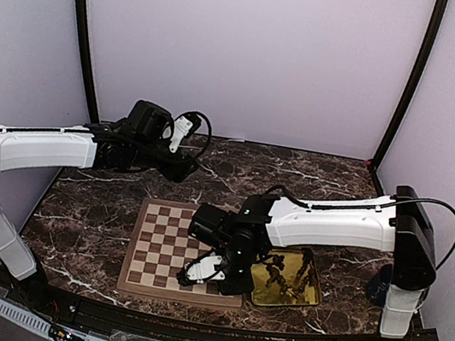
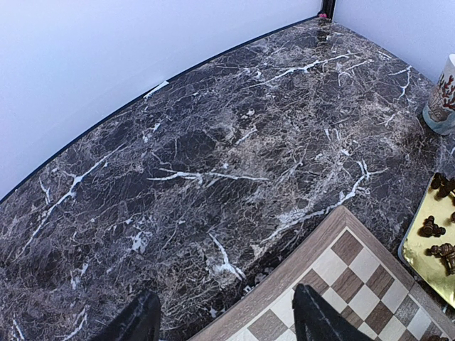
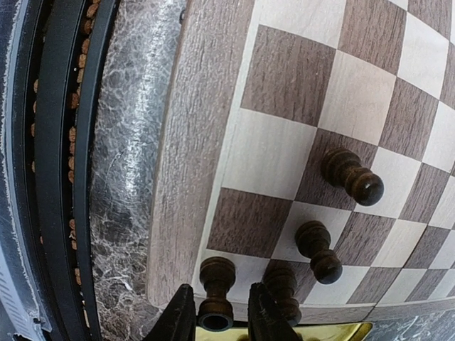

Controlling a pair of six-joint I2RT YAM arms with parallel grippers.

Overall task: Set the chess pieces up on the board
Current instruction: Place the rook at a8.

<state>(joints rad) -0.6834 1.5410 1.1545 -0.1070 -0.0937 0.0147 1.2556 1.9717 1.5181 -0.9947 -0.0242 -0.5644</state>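
**Near right corner:** Over the square wooden chessboard (image 3: 284, 71) of tan and brown checks, the right gripper (image 3: 222, 318) hangs low around a dark brown, rook-like chess piece (image 3: 215, 291). The piece stands on a light corner square. The gripper's black fingers (image 3: 181, 320) are slightly parted on either side of it, with a sliver of space showing on one side.

Three more tiny dark brown chess pieces (image 3: 318, 250) stand close by on neighbouring squares one row in from the near edge of the board.

Just beside the board on the right lies a shiny gold rectangular tray (image 1: 304, 299), which holds a scatter of further pieces of the same kind.

**Farther back:** The left gripper (image 2: 227, 320) hovers above the dark brown, white-veined marble table (image 2: 213, 156), beyond the board's far edge. Its two fingers are spread wide with nothing between them.

A pale cup with a red pattern (image 2: 442, 99) sits on the marble near the tray. Plain pale lilac walls (image 1: 246, 52) close the scene behind.
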